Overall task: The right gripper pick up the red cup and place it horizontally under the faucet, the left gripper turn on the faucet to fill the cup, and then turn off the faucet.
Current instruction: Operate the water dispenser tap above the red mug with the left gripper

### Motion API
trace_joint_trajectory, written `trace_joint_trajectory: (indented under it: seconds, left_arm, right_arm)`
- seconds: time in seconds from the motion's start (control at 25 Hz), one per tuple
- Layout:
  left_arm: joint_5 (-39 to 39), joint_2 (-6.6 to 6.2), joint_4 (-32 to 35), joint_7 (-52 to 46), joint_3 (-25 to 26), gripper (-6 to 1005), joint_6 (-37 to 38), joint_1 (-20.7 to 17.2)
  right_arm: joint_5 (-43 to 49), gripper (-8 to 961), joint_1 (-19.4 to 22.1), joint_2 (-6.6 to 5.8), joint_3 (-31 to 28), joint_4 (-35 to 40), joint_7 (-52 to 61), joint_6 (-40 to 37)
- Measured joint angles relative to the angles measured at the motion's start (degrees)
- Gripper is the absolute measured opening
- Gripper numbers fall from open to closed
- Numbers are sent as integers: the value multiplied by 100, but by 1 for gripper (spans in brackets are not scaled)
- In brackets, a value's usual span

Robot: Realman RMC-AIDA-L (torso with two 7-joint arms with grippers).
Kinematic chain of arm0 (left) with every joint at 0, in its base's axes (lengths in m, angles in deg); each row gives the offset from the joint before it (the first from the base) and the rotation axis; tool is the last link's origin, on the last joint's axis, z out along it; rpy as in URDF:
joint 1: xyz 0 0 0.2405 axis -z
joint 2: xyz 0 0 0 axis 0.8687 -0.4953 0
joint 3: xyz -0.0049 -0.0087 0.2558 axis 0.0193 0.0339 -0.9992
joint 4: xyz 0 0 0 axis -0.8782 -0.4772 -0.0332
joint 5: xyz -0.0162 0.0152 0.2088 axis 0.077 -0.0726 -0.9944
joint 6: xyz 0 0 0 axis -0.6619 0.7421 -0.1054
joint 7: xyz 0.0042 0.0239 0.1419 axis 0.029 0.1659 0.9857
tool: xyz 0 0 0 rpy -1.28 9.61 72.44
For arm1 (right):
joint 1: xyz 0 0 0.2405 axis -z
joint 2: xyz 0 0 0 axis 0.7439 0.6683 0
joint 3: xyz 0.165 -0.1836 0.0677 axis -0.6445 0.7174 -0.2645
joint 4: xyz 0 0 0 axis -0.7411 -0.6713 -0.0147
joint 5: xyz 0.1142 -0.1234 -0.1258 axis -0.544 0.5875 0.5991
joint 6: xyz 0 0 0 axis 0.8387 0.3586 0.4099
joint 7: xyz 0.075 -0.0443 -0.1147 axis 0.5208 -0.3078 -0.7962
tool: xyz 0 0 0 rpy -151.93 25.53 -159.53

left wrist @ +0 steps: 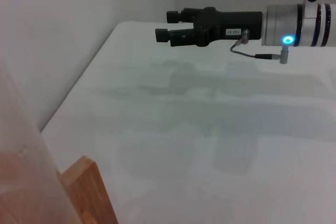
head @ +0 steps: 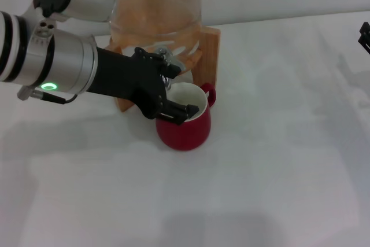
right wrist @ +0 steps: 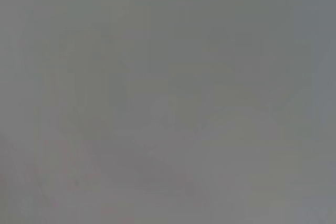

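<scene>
The left gripper (head: 173,93) reaches in from the upper left of the head picture, on its shiny arm with the green light. Its black fingers sit right at the faucet (head: 165,56) and just over the rim of the red cup (head: 185,121). The fingers are open, but I cannot tell if they are really pressing the lever.

The big glass dispenser (head: 156,4) stands at the top middle on its wooden stand (head: 209,50). It looks heavy and could break, so it should not be pushed hard.

The red cup stands upright on the white table (head: 277,160), in the middle of the picture, right under the faucet, with its handle pointing toward the stand. It looks hard, smooth and a bit slippery. It would get heavier with water in it. I think the safest place to hold it is across the rim or the round body.

The faucet is small and shiny. Its flat lever is the part to push, and I think gently.

The right gripper (left wrist: 176,24) hangs in the air well away from the cup, with its fingers wide open, holding nothing.
</scene>
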Motion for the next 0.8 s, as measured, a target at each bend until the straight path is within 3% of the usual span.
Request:
trace_joint_trajectory:
  seconds: [0.8]
  left_arm:
    - [-120,-10,38,-142,40,836,-33,-26]
  right_arm:
    - [0,844,25,0,-6,-3,8,-23]
